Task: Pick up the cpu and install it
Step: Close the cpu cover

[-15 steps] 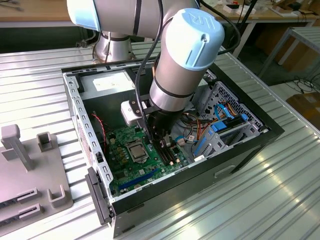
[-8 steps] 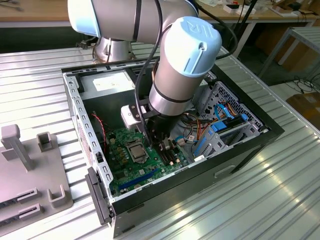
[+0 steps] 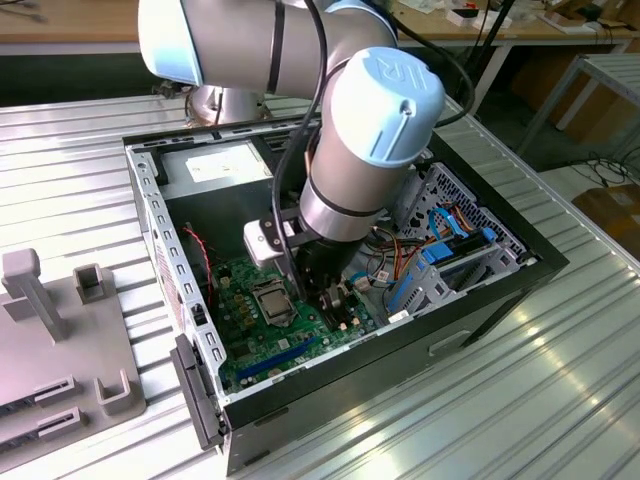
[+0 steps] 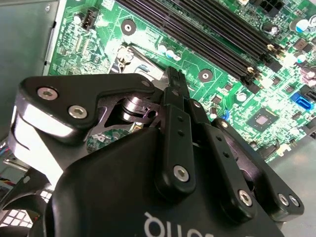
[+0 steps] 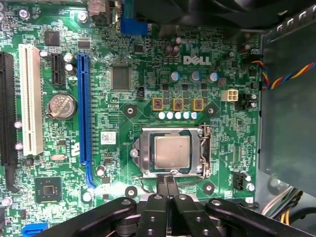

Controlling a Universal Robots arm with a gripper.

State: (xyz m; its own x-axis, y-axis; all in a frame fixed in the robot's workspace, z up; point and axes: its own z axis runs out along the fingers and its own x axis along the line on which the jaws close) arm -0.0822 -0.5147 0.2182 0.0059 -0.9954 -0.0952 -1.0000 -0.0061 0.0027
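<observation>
The cpu (image 5: 172,152), a silver-grey square, lies flat in the socket on the green motherboard (image 5: 148,74), ringed by the socket's metal frame (image 5: 146,153) with its lever (image 5: 205,148) along one side. My gripper (image 5: 167,182) is shut with its two black fingers pressed together and nothing between them; the tips hover just off the socket's edge, beside the cpu. In the second wrist view the shut gripper (image 4: 174,79) points down at the board next to the socket. In the exterior view the arm reaches into the open computer case (image 3: 150,220), gripper (image 3: 318,290) beside the cpu (image 3: 272,297).
A blue slot (image 5: 83,108), a white slot (image 5: 30,98), a coin battery (image 5: 61,105) and a small dark chip (image 5: 48,189) sit on the board. Memory slots (image 4: 197,29) lie close by. Cables and a drive cage (image 3: 450,250) crowd the case's far side. A grey fixture (image 3: 60,340) stands outside.
</observation>
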